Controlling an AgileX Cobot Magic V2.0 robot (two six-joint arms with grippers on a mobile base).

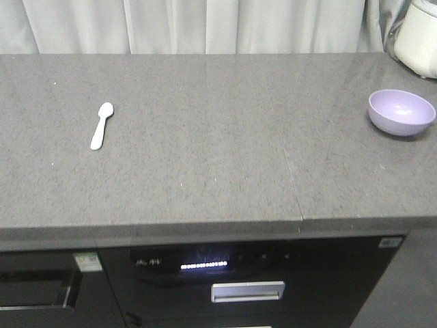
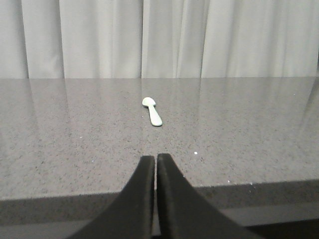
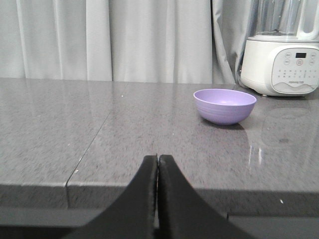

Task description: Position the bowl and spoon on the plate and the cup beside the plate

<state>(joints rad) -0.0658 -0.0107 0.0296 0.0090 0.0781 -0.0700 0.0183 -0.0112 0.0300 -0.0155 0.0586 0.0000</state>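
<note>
Exterior front-facing: slim plastic spoon [image 1: 102, 126], round matte bowl [image 1: 401, 113], speckled grey counter [image 1: 218, 157].

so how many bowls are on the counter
1. The bowl sits upright at the right end of the counter, in front of a white appliance. More could lie outside the views.

Blender [image 3: 280, 67] jar top beyond upper edge

Pale curtains [image 1: 205, 27] hang behind a grey stone counter [image 1: 205, 171] over dark cabinets [image 1: 328, 287].
</note>
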